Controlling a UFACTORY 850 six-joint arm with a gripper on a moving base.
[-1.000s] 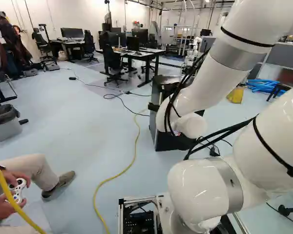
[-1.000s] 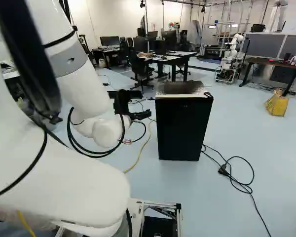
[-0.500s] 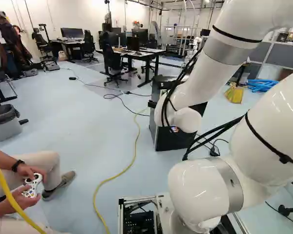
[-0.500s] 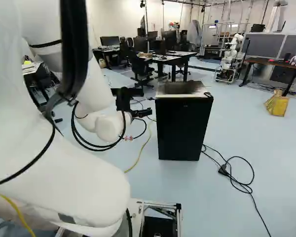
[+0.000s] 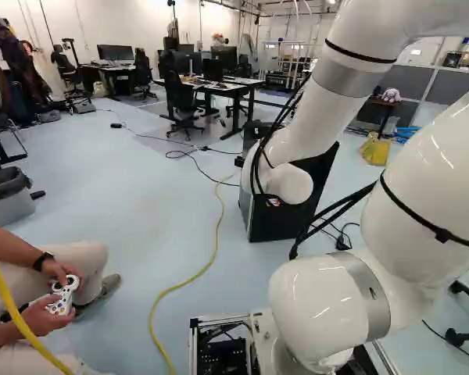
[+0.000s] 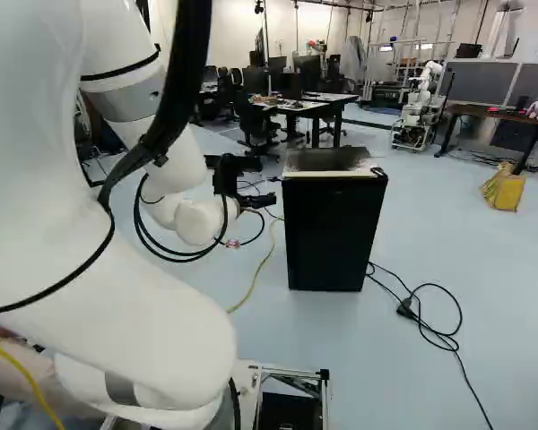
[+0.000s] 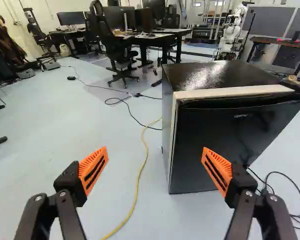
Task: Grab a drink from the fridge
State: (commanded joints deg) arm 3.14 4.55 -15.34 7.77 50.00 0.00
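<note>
In the right base view my gripper (image 6: pixel 264 201) is just left of the black mini fridge (image 6: pixel 334 235), near its top edge. The wrist view shows the gripper (image 7: pixel 155 159) open, its orange pads (image 7: pixel 93 170) wide apart with nothing between them. Ahead of it stands the fridge (image 7: pixel 235 142), its dark front beyond one finger and floor beyond the other. A pale strip runs along the front's upper edge and one side. The door looks closed. My arm partly covers the fridge (image 5: pixel 278 223) in the left base view. No drink is visible.
A yellow cable (image 7: pixel 139 187) crosses the floor beside the fridge. Black cables (image 6: pixel 430 327) lie on its other side. Desks and chairs (image 6: pixel 255 125) stand behind, with another robot (image 6: pixel 420 103) farther back. A seated person's hands (image 5: pixel 61 293) hold a controller, left of the base.
In the left base view my upper arm and wrist have swung left and slightly upward, uncovering more of the fridge. The base and fridge have not moved. The gripper has stayed open.
</note>
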